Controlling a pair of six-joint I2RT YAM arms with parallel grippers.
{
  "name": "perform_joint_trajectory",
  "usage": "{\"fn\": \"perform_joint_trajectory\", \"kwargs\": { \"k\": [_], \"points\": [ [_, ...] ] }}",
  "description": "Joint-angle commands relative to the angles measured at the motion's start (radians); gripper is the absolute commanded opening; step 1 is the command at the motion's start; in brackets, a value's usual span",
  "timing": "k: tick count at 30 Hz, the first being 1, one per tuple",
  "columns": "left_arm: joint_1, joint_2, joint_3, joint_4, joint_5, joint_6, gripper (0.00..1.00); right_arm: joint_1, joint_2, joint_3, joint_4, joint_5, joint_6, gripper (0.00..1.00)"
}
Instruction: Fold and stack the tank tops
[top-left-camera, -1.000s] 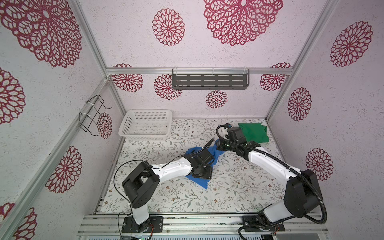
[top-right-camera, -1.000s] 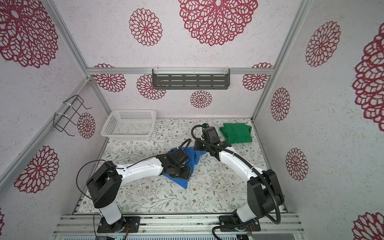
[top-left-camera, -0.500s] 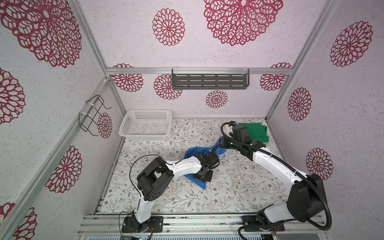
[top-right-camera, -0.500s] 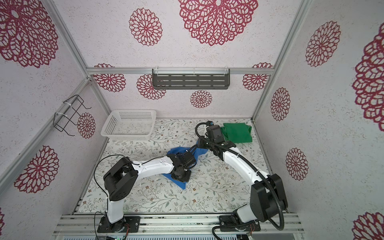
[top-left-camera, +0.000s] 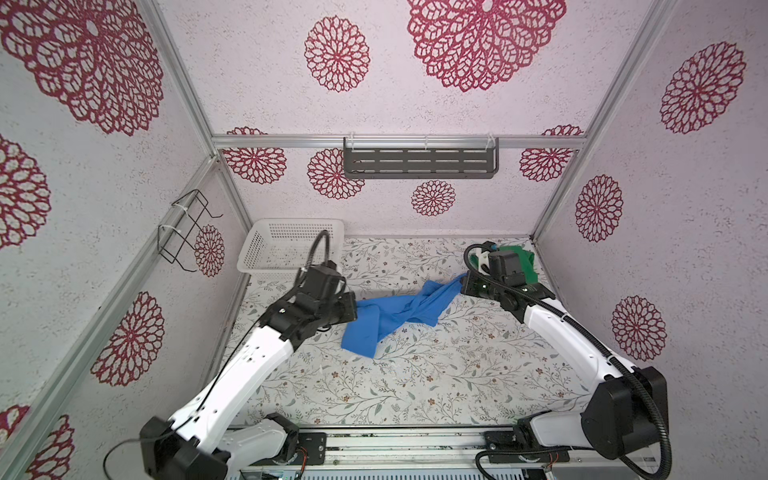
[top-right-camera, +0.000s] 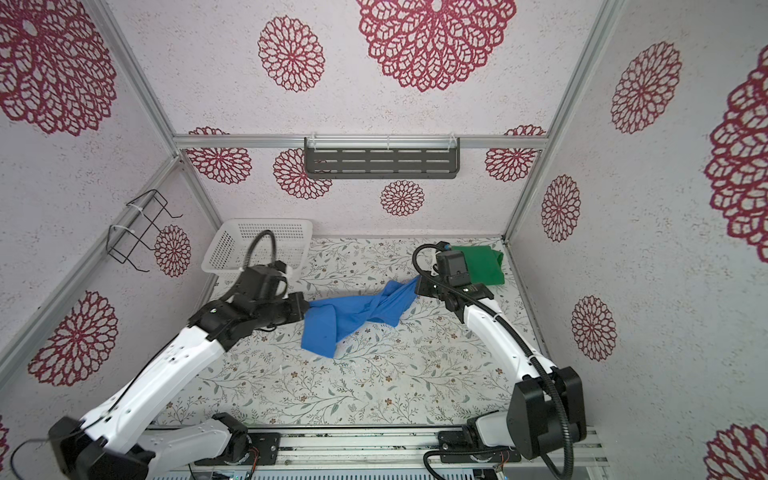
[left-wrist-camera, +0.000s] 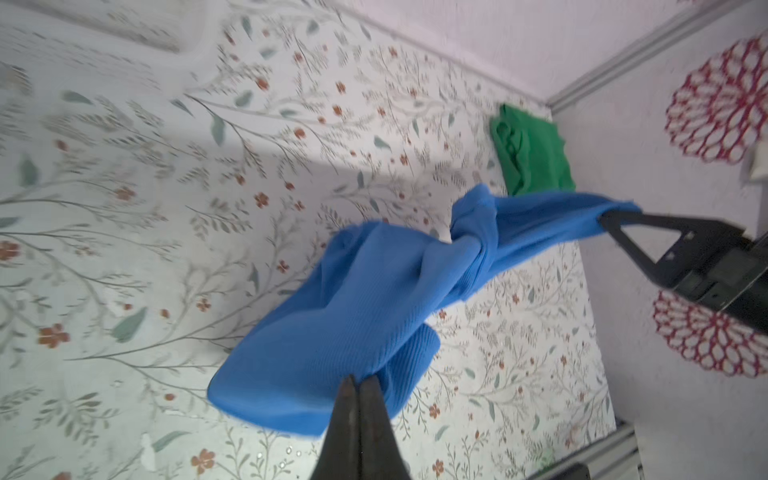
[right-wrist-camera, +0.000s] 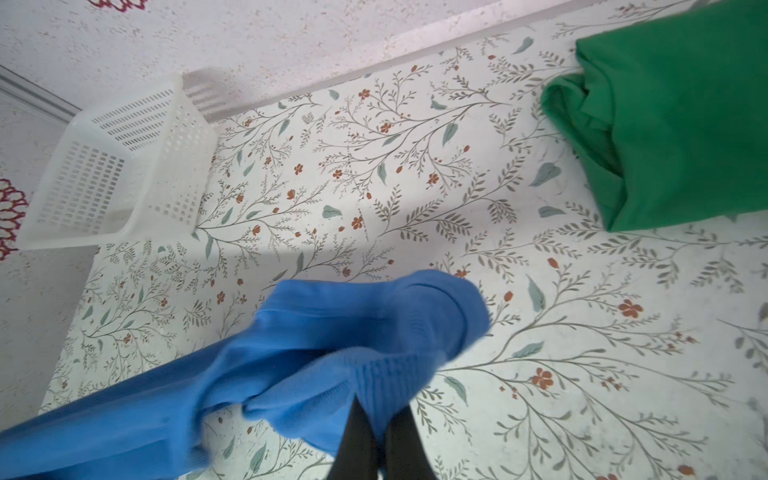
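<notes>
The royal blue tank top (top-left-camera: 395, 316) hangs twisted between my two grippers above the middle of the floral table, in both top views (top-right-camera: 353, 311). My left gripper (top-left-camera: 353, 309) is shut on its left end; in the left wrist view the tips (left-wrist-camera: 359, 380) pinch the blue cloth (left-wrist-camera: 353, 324). On its right end, my right gripper (top-left-camera: 462, 282) is shut; in the right wrist view the cloth (right-wrist-camera: 332, 353) sits between the fingers (right-wrist-camera: 359, 419). The bright green tank top (top-left-camera: 521, 262) lies folded in the far right corner, partly hidden behind the right wrist.
A white perforated basket (top-left-camera: 266, 259) stands at the far left corner, just behind the left arm's cable. A dark slotted shelf (top-left-camera: 419, 162) hangs on the back wall and a wire rack (top-left-camera: 187, 232) on the left wall. Walls close in on three sides.
The left gripper has closed on the blue top and pulled left and back; the right gripper moved right. The top, bunched a second ago, now stretches out between them.
</notes>
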Motion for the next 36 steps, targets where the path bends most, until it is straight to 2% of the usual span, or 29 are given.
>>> {"fn": "perform_joint_trajectory", "kwargs": {
  "k": [1, 7, 12, 16, 17, 19, 22, 25, 28, 29, 31, 34, 36],
  "points": [
    [0.077, -0.008, -0.046, -0.041, 0.070, 0.036, 0.00, -0.023, -0.044, 0.023, -0.043, 0.020, -0.059, 0.00],
    [0.207, -0.012, -0.140, 0.058, 0.207, 0.029, 0.00, -0.084, -0.068, 0.047, -0.104, 0.050, -0.109, 0.00],
    [0.226, 0.092, -0.208, 0.174, 0.282, 0.002, 0.00, -0.163, 0.017, 0.045, -0.141, 0.037, -0.150, 0.00],
    [0.227, 0.166, -0.222, 0.254, 0.320, -0.018, 0.00, -0.146, 0.059, 0.063, -0.198, 0.091, -0.136, 0.43],
    [0.227, 0.182, -0.222, 0.273, 0.320, -0.016, 0.00, -0.125, 0.046, 0.052, -0.186, 0.088, -0.123, 0.49],
    [0.227, 0.224, -0.220, 0.311, 0.318, -0.011, 0.00, -0.054, 0.021, 0.037, -0.171, 0.076, -0.090, 0.57],
    [0.227, 0.317, -0.180, 0.322, 0.331, 0.005, 0.02, 0.111, 0.020, 0.014, -0.147, 0.052, -0.027, 0.59],
    [0.232, 0.397, -0.150, 0.348, 0.338, 0.019, 0.19, 0.291, 0.054, -0.026, -0.051, -0.018, 0.064, 0.51],
    [0.247, 0.426, -0.121, 0.342, 0.336, 0.036, 0.57, 0.463, 0.126, -0.034, 0.009, -0.010, 0.132, 0.43],
    [0.252, 0.417, -0.112, 0.328, 0.324, 0.046, 0.67, 0.512, 0.151, -0.032, 0.026, 0.006, 0.153, 0.41],
    [0.263, 0.376, -0.102, 0.277, 0.275, 0.072, 0.81, 0.588, 0.190, -0.033, 0.068, 0.025, 0.193, 0.36],
    [0.302, 0.283, -0.118, 0.183, 0.186, 0.098, 0.85, 0.675, 0.265, -0.023, 0.135, 0.037, 0.247, 0.32],
    [0.309, 0.227, -0.150, 0.115, 0.076, 0.112, 0.84, 0.714, 0.324, -0.003, 0.163, 0.047, 0.267, 0.30]
  ]
}}
